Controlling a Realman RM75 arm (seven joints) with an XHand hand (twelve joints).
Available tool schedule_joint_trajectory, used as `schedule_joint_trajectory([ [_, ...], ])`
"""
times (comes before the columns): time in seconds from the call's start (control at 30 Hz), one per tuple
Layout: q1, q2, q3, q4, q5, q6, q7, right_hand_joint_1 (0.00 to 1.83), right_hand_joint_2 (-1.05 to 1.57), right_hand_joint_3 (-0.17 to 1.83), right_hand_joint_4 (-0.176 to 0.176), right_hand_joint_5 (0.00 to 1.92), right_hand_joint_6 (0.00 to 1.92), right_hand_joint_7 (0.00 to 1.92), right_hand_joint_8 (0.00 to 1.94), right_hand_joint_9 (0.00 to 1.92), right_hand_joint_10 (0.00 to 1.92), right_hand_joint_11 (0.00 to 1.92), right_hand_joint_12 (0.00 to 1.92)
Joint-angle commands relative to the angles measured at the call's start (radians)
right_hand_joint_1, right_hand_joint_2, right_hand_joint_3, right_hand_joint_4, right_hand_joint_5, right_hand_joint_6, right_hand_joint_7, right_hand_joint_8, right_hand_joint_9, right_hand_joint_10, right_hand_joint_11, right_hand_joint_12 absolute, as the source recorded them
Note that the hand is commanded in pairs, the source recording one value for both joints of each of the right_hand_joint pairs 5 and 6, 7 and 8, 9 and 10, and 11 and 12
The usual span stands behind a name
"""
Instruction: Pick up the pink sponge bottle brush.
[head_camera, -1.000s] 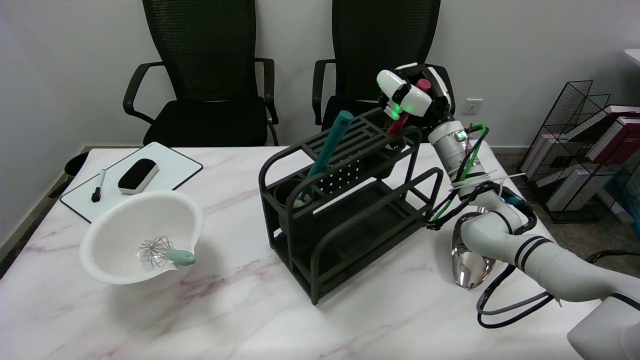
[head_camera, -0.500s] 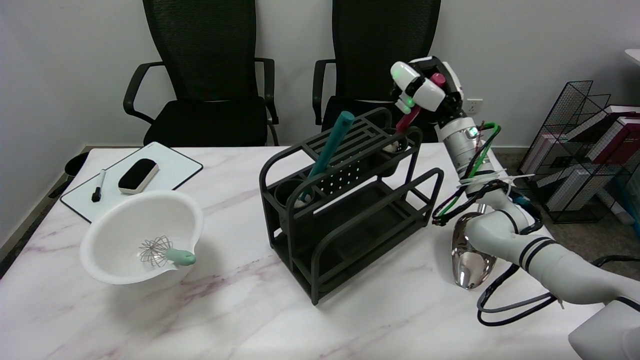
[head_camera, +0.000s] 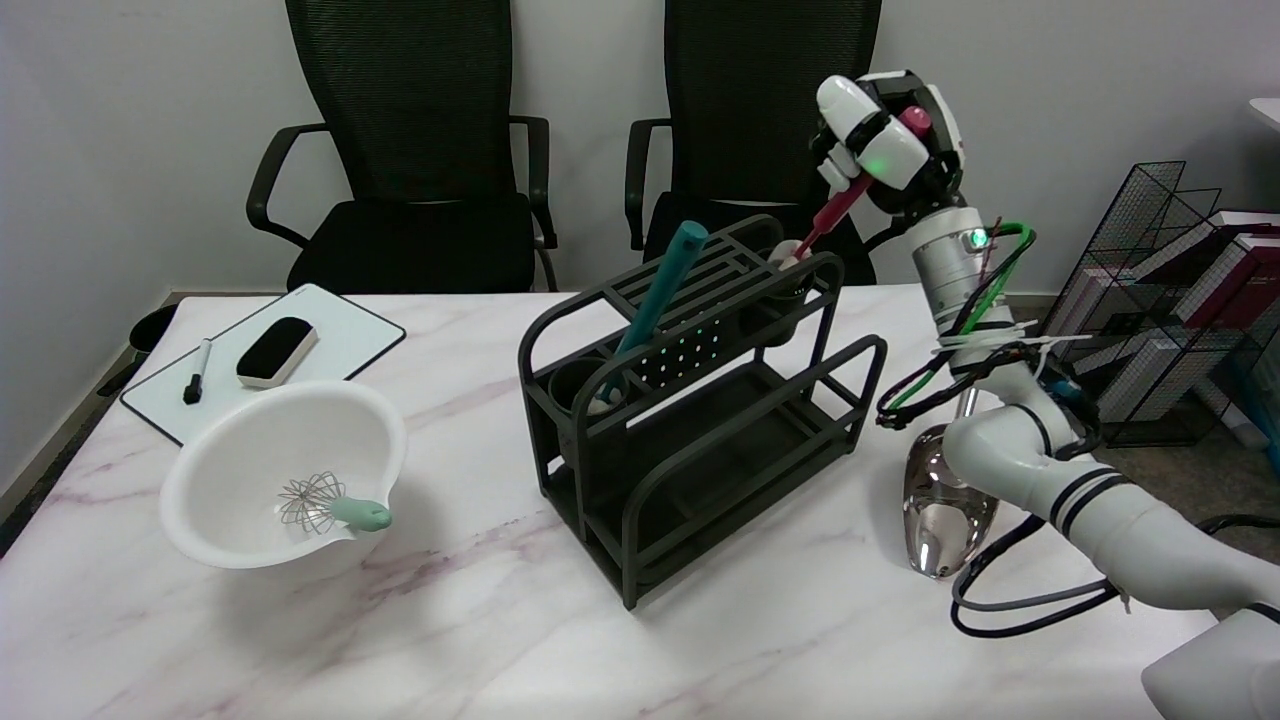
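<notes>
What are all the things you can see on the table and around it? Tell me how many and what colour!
pink bottle brush: 1, pink, lifted almost out of the rack's far right cup
rack: 1, black, middle of the table
teal brush: 1, teal, standing in the rack's left cup
bowl: 1, white, table's left
whisk: 1, wire with a mint handle, in the bowl
whiteboard: 1, white, far left
eraser: 1, black, on the whiteboard
marker: 1, black, on the whiteboard
metal spoon: 1, shiny, table's right
chairs: 2, black, behind the table
wire basket: 1, black, on the floor at right
right hand: 1, white and black, holds the pink handle
</notes>
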Motion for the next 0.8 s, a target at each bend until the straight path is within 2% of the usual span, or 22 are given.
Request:
schedule_joint_trajectory([
  [0.03,-0.006,0.003,0.058,0.103,0.000,-0.071,0.000,1.12,1.08,0.67,0.000,1.92,1.92,1.92,1.92,1.92,1.92,1.92,1.92],
  [0.37,-0.047,0.020,0.118,0.171,0.000,-0.079,0.005,1.12,1.17,0.63,0.000,1.92,1.92,1.92,1.92,1.92,1.92,1.92,1.92],
  [0.8,-0.244,0.027,0.285,0.347,0.001,-0.125,0.008,1.08,1.29,0.57,0.000,1.92,1.92,1.92,1.92,1.92,1.92,1.92,1.92],
])
